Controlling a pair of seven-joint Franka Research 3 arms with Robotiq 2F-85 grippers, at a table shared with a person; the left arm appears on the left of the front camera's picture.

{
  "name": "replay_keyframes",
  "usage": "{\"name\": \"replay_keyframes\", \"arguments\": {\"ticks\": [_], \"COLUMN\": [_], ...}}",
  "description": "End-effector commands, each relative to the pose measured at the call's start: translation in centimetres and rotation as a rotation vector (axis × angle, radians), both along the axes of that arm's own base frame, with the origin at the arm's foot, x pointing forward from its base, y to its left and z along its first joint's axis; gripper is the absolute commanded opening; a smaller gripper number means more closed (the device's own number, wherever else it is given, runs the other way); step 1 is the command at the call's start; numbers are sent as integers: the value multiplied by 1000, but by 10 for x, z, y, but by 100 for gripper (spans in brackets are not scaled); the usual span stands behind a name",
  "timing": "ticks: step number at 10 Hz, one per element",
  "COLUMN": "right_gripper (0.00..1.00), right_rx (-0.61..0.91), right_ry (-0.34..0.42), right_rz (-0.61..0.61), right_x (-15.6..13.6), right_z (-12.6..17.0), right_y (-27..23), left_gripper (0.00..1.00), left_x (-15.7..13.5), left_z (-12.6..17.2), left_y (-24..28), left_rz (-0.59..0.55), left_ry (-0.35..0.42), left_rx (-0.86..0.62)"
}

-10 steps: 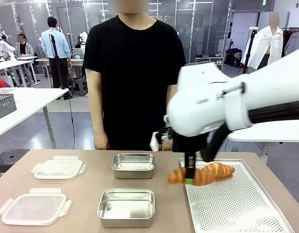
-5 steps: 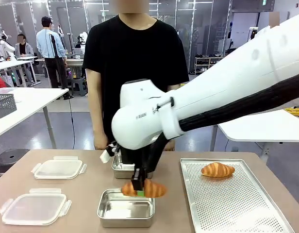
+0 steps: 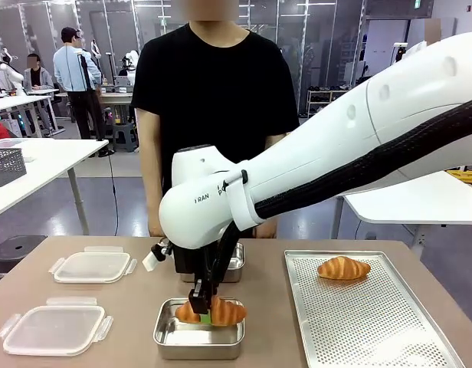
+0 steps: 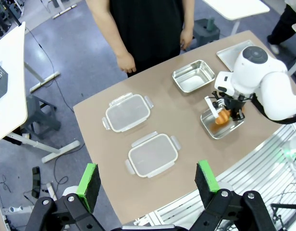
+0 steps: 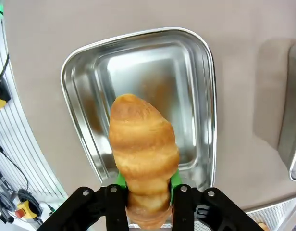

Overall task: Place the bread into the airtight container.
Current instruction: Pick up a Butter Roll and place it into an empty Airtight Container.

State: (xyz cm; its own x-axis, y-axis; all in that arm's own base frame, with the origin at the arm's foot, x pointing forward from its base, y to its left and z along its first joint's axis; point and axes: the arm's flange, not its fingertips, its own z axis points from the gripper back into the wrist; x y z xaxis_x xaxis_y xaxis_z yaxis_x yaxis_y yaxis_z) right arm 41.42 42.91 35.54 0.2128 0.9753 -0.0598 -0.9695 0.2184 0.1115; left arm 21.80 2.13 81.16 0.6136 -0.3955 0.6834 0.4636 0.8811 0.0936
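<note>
The right hand (image 3: 206, 313) grips a croissant (image 3: 227, 312) just over the near steel container (image 3: 175, 342). It is best lowered centred and level, clear of the rim, before letting go. The left hand (image 4: 147, 182) hangs open high above the bench (image 4: 186, 115). Farther off, a second croissant (image 3: 343, 267) lies on the tray (image 3: 374, 322).

container (image 3: 198, 349): steel, open, empty | croissant (image 3: 213, 313): golden, held low over container

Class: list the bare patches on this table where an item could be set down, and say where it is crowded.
Free: the perforated tray nearer than its lone croissant; the tabletop strip between the lids and the near container. Crowded: that container, where the right pincer holds a second croissant.
</note>
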Motion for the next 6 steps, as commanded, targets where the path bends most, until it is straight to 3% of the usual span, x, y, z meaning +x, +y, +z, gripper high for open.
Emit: {"name": "replay_keyframes", "arguments": {"ticks": [1,2,4,5,6], "right_gripper": [36,36,71,100,100], "right_rx": [7,21,39,45,49], "right_ry": [17,3,-2,-5,-5], "right_rz": [-17,-13,-19,-15,-9], "right_x": [0,0,2,2,2], "right_z": [-6,-8,-10,-8,-6], "right_y": [5,6,4,3,2], "left_gripper": [100,100,100,100,100], "left_x": [0,0,0,0,0], "left_z": [1,1,1,1,1], "left_y": [-1,-1,-1,-1,-1], "left_rz": [0,0,0,0,0], "left_ry": [-1,-1,-1,-1,-1], "left_rx": [2,2,2,2,2]}}
